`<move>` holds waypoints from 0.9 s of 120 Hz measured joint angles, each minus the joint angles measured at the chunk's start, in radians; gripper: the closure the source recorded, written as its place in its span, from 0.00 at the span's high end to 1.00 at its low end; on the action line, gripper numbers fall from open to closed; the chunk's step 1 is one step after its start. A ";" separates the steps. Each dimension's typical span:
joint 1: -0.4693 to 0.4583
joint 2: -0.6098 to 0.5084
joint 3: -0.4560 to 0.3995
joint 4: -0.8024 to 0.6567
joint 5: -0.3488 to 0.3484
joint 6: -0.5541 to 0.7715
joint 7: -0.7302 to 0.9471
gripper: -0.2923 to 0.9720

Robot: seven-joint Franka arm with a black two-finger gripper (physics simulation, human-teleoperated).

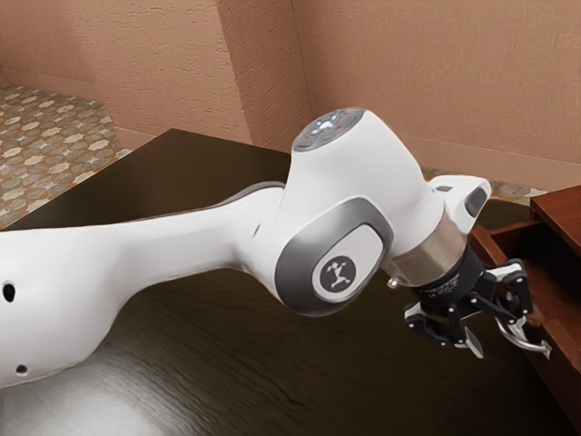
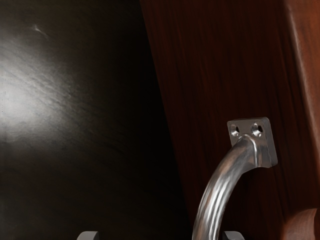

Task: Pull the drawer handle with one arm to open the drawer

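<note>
silver metal handle, a curved bar bolted by a small plate to the front of the reddish wooden drawer, sits at the exterior view's right edge, low down, over the right-hand part of the dark table. the black gripper is open. its fingers are spread wide with the bar passing between them, close to one finger and apart from the other, so nothing is clamped yet. that straddling pose seems chosen so that closing would catch the bar for a pull. the white arm reaches in from the exterior view's left, across the table. tan walls stand far behind.
</note>
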 joint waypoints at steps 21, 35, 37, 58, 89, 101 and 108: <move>0.001 -0.040 0.014 -0.046 0.000 0.014 -0.001 0.44; 0.004 -0.067 0.017 -0.077 0.000 0.018 -0.002 0.44; 0.004 -0.072 0.018 -0.082 0.000 0.019 -0.002 0.44; 0.010 -0.112 0.019 -0.127 -0.009 0.023 -0.002 0.44; 0.009 -0.161 0.027 -0.190 -0.027 0.038 -0.001 0.44; 0.004 -0.179 0.035 -0.210 -0.029 0.041 -0.001 0.44; 0.002 -0.186 0.039 -0.218 -0.030 0.043 -0.001 0.44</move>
